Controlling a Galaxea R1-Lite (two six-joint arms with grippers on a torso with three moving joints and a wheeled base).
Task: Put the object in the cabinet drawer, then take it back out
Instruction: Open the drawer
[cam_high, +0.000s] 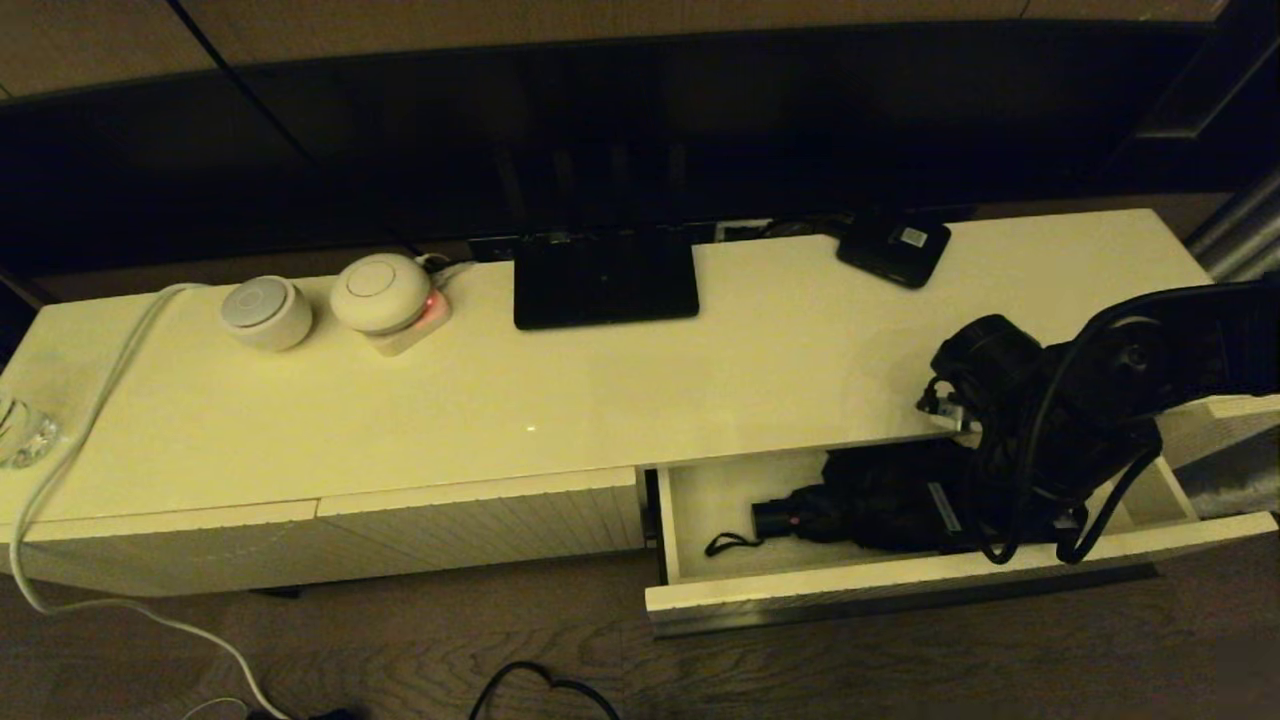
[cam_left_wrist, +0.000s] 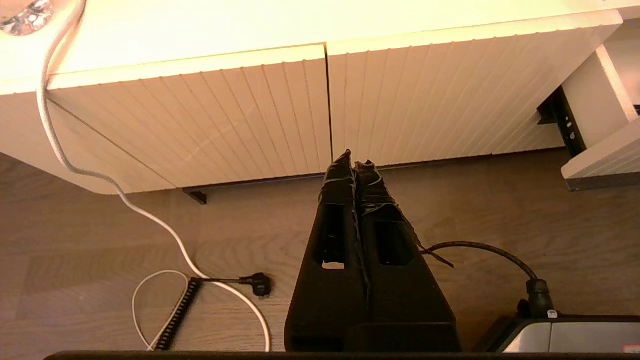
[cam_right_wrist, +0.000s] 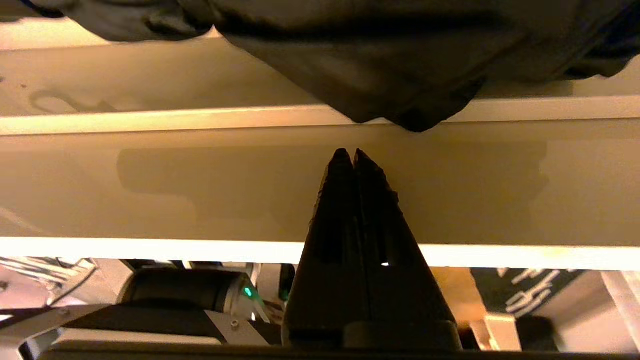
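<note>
The cabinet drawer (cam_high: 900, 582) stands pulled out at the cabinet's right end. Inside lies the black folding umbrella (cam_high: 870, 498), its short handle (cam_high: 775, 518) and strap loop (cam_high: 728, 544) pointing left. My right arm (cam_high: 1060, 400) reaches down over the drawer's right part, covering that end of the umbrella. In the right wrist view my right gripper (cam_right_wrist: 348, 152) is shut and empty, its tips before the inner face of the drawer's front wall (cam_right_wrist: 200, 185), apart from the umbrella fabric (cam_right_wrist: 380, 60). My left gripper (cam_left_wrist: 354, 162) hangs shut over the floor, before the closed ribbed fronts (cam_left_wrist: 250, 110).
On the cabinet top are a flat black stand (cam_high: 605, 278), a small black box (cam_high: 893, 250), two round white devices (cam_high: 266, 312) (cam_high: 380, 292) and a glass (cam_high: 22, 432). A white cable (cam_high: 80, 420) drops to the floor; a dark cable (cam_high: 540, 685) lies below.
</note>
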